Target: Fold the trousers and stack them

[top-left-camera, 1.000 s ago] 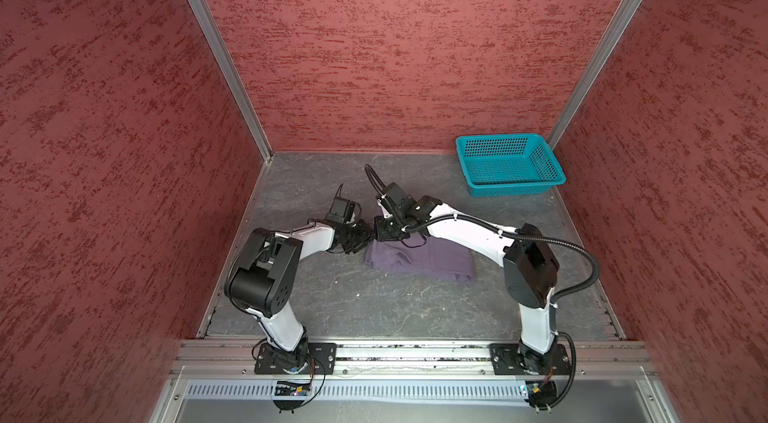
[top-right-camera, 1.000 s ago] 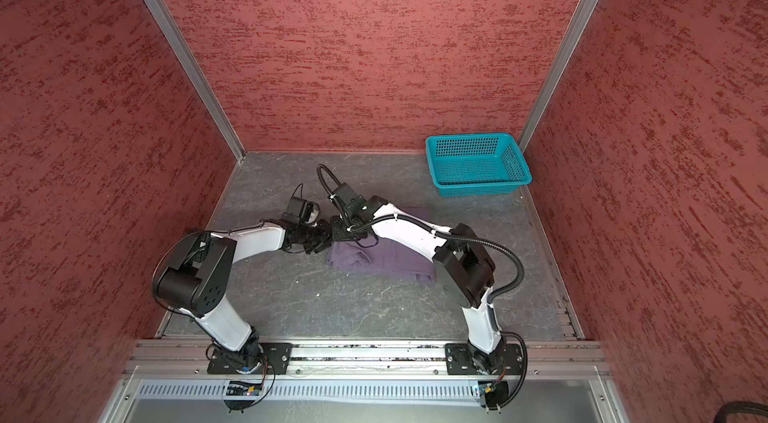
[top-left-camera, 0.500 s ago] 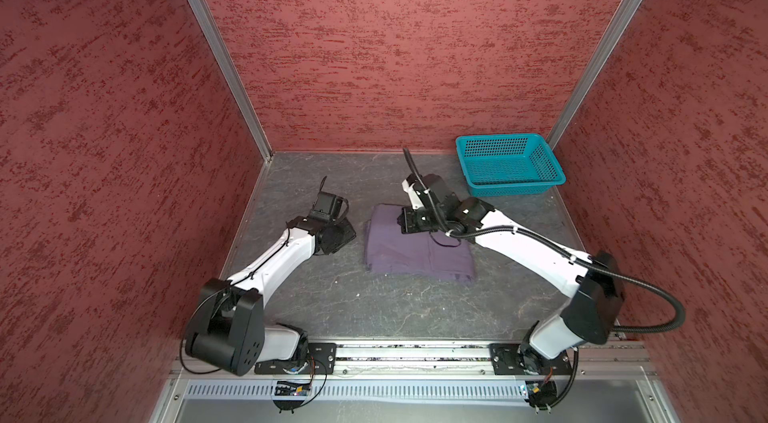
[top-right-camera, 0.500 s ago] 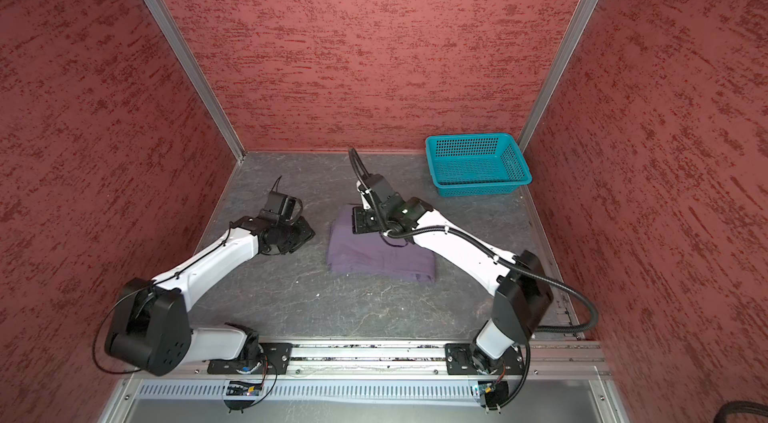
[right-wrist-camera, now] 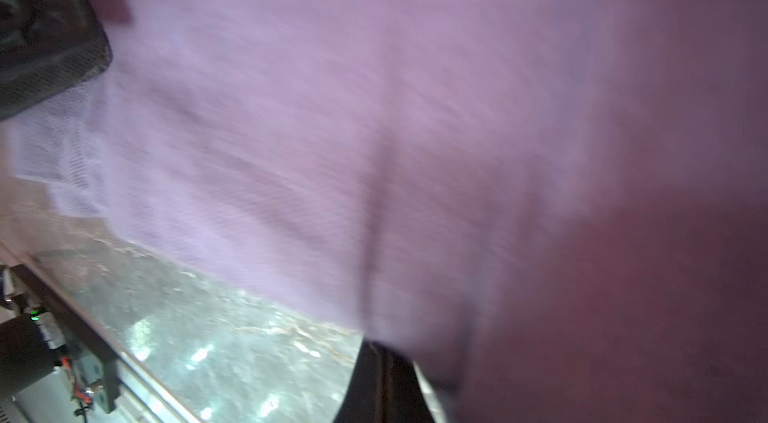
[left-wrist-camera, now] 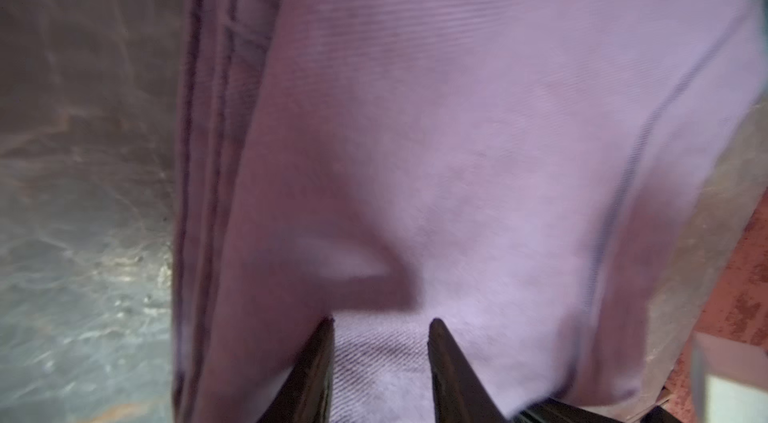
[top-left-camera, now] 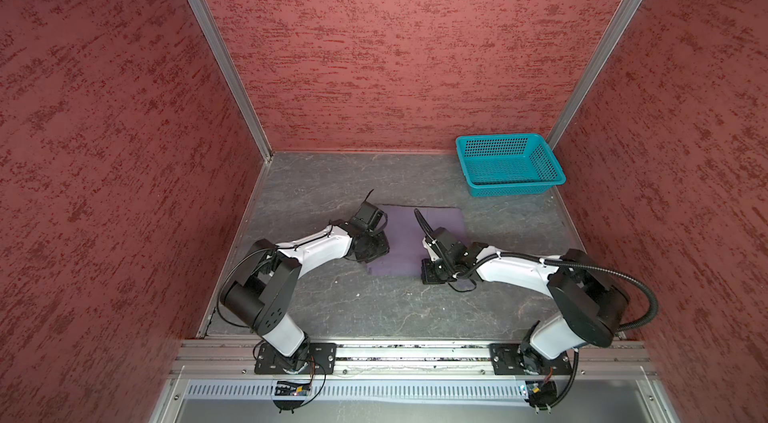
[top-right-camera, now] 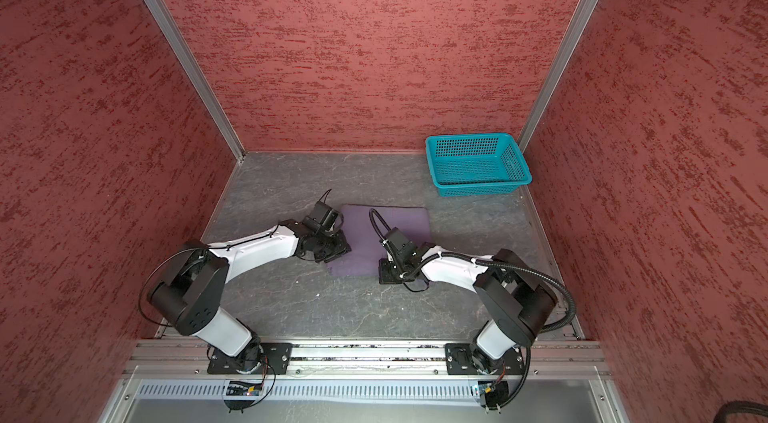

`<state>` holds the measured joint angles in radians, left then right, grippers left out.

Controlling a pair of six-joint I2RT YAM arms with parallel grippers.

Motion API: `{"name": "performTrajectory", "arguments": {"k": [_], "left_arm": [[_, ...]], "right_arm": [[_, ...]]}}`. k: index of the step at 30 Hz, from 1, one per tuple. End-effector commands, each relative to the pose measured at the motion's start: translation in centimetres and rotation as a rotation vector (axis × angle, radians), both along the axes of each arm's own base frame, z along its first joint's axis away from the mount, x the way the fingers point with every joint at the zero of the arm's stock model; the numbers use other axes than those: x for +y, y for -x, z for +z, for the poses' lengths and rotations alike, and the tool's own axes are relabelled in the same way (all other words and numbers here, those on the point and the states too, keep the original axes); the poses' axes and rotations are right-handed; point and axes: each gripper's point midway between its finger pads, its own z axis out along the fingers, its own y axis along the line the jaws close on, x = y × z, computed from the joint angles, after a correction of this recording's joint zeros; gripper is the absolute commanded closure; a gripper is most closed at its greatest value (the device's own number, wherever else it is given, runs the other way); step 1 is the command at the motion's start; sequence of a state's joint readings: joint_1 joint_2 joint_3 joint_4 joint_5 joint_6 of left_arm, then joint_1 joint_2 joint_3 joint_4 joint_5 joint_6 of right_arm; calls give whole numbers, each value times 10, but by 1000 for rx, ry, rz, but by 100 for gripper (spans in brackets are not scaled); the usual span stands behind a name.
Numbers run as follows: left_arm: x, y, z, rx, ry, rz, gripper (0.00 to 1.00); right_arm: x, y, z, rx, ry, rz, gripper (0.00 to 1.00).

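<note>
nearest to us, the two arms rise from a metal rail (top-left-camera: 407, 352) at the front edge of the grey tabletop (top-left-camera: 374, 304) and bend inward toward the middle.

in both top views the right gripper (top-left-camera: 432, 273) is down at the middle of the near edge of the trousers (top-left-camera: 399, 242). in its wrist view the right gripper (right-wrist-camera: 384, 362) shows its jaws closed together, with no gap, right where the near hem of the blurred purple cloth (right-wrist-camera: 332, 130) meets the bare tabletop. we cannot tell whether a fold of cloth is pinched between them.

a little farther back, the left gripper (top-left-camera: 372, 248) sits low over the left edge of the trousers. in its wrist view the left gripper (left-wrist-camera: 381, 329) has its jaws partly open. the two dark fingers (left-wrist-camera: 320, 358) stand apart, with twill cloth showing in the gap. the tips are down at the top layer of the trousers (left-wrist-camera: 457, 130), just inside the stacked folded edges. we see nothing clamped between them.

the trousers (top-right-camera: 407, 221) lie folded into a flat purple rectangle near the middle of the tabletop, between the two grippers (top-right-camera: 328, 248) (top-right-camera: 388, 273).

farthest off, a teal basket (top-left-camera: 515, 189) stands in the far right corner against the red walls, well apart from the trousers. we see it in both top views (top-right-camera: 478, 189).
</note>
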<state>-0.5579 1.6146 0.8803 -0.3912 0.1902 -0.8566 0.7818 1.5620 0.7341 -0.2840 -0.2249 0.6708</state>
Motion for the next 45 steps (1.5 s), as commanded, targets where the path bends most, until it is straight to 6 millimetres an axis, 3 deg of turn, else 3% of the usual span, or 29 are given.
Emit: {"name": "performTrajectory", "arguments": {"k": [1, 3, 6, 11, 14, 16, 21, 24, 26, 28, 32, 35, 41, 45], "left_arm": [[12, 11, -23, 60, -2, 56, 66], [22, 16, -33, 87, -11, 82, 68], [28, 18, -34, 97, -10, 92, 70], [27, 23, -12, 87, -20, 33, 83], [24, 23, 11, 49, 5, -7, 83], [26, 13, 34, -12, 25, -10, 77], [44, -36, 80, -160, 62, 51, 59], [56, -65, 86, -187, 52, 84, 54], [54, -79, 82, -182, 58, 82, 57], [48, -92, 75, -170, 63, 70, 64], [29, -108, 56, -134, 89, 48, 72], [22, -113, 37, -107, 89, 45, 72], [44, -107, -25, -3, 70, 110, 79], [51, -99, -42, 23, 89, 134, 79]], "right_arm": [[-9, -1, -3, -44, -13, -47, 100], [-16, 0, -8, -50, 9, -60, 100], [-15, -5, 8, -98, -5, -53, 100], [-19, -28, 82, -287, -2, -36, 100], [-35, -46, 123, -384, 3, -74, 96], [-52, -56, 131, -400, 20, -113, 95], [-95, -75, 114, -337, 68, -217, 94], [-106, -77, 99, -289, 53, -250, 90], [-108, -77, 92, -272, 31, -260, 91], [-105, -79, 87, -269, -15, -263, 100], [-95, -79, 72, -211, -128, -259, 100], [-87, -69, 54, -149, -213, -268, 100], [-102, -34, -1, -23, -236, -377, 100], [-110, -19, -19, 17, -251, -427, 100]]}}
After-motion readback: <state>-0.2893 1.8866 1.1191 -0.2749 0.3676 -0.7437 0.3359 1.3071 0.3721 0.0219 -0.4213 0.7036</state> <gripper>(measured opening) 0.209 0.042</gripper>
